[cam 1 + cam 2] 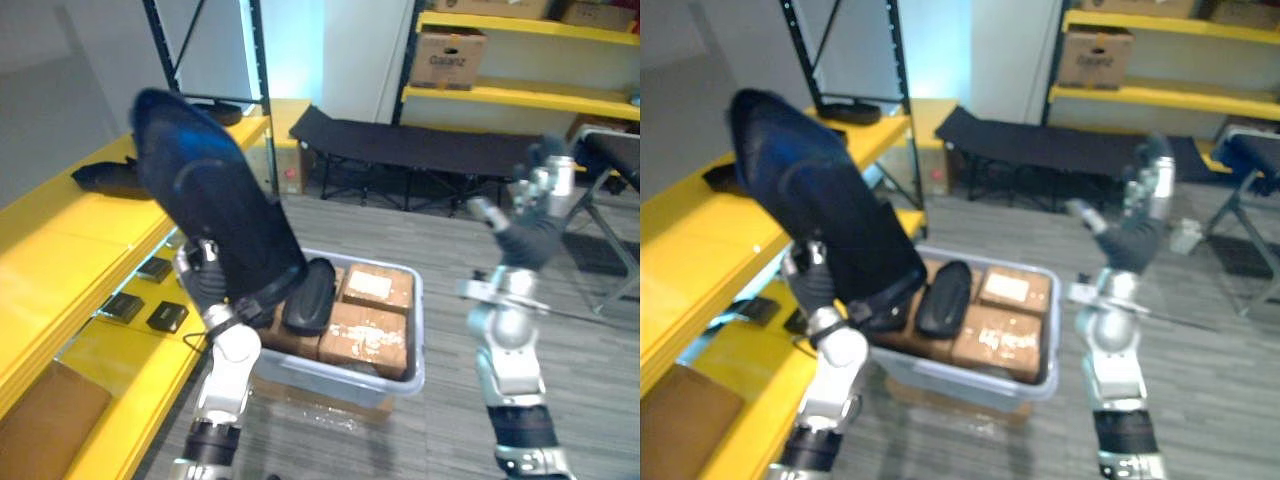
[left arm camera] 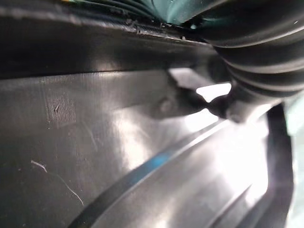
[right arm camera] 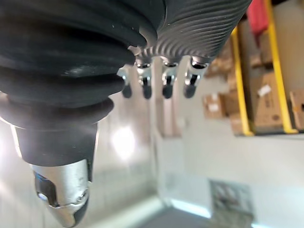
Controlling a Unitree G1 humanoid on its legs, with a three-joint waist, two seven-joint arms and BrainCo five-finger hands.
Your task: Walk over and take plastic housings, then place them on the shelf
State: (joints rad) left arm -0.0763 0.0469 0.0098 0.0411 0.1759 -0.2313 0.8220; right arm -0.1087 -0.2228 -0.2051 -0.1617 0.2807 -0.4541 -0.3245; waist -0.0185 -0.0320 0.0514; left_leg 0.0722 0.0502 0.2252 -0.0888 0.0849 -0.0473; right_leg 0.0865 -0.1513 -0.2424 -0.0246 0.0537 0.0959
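Black plastic housing (image 1: 215,205), long, curved, glossy, tilted in left hand (image 1: 203,275)

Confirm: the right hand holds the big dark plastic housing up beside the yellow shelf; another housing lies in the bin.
Wrong hand: the left eye view shows the left hand carrying the big dark plastic housing beside the yellow shelf; another housing does lie in the bin.

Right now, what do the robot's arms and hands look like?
The left arm and right arm are silver-grey with rounded joints. The right hand has silver fingers with dark tips, a separate thumb, and a dark ribbed cover over its back and wrist. The left hand wears the same ribbed cover.
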